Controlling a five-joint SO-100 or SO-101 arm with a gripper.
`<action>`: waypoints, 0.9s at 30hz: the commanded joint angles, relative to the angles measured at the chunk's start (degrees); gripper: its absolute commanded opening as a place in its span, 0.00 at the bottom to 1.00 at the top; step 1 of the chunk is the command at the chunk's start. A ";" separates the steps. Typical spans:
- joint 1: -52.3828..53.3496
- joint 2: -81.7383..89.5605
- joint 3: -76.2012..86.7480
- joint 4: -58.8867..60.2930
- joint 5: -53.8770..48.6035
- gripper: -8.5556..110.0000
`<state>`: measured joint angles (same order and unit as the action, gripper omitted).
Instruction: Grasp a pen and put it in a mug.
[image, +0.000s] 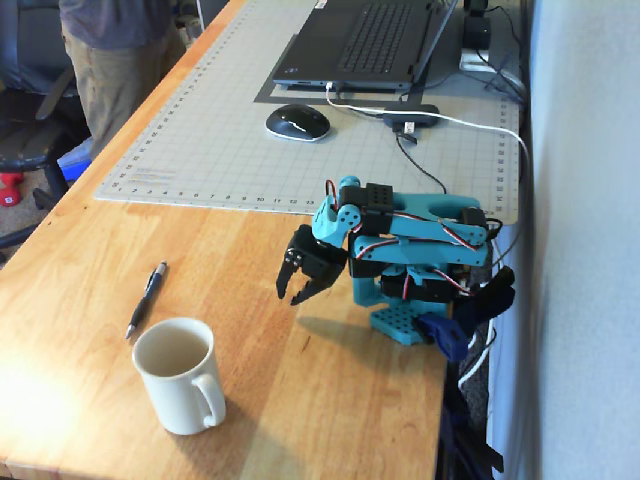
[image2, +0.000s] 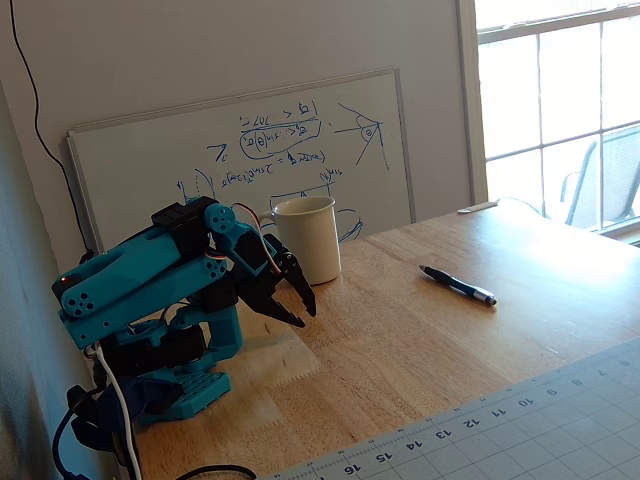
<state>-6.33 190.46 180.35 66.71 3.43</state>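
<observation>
Your tool (image: 298, 290) (image2: 292, 312) hangs just above the wooden worktop (image: 300, 400) (image2: 440, 350) with its tips pointing down, the arm folded low over its blue base (image: 400, 322) (image2: 190, 395). Its two dark fingers stand slightly spread with a small gap at the tips, and they pinch nothing.

Nearest to the tool is the mug (image: 180, 375) (image2: 308, 238), upright on the worktop and apart from the tool; in both fixed views no part of the tool touches it. Its handle shows in a fixed view, turned toward the camera.

Farther from the tool, beyond the mug, the pen (image: 146, 299) (image2: 457, 284) lies flat on the bare wood, well apart from the fingers and near the mug without touching it.

Past all of these lies the grey cutting mat (image: 230, 130) (image2: 540, 420).
</observation>
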 joint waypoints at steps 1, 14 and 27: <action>-0.09 1.67 -0.44 0.18 -0.62 0.12; -0.18 0.97 -0.70 0.18 -0.70 0.12; -0.18 -36.91 -29.97 0.18 -4.66 0.12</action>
<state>-6.33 168.40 164.97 66.71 -0.18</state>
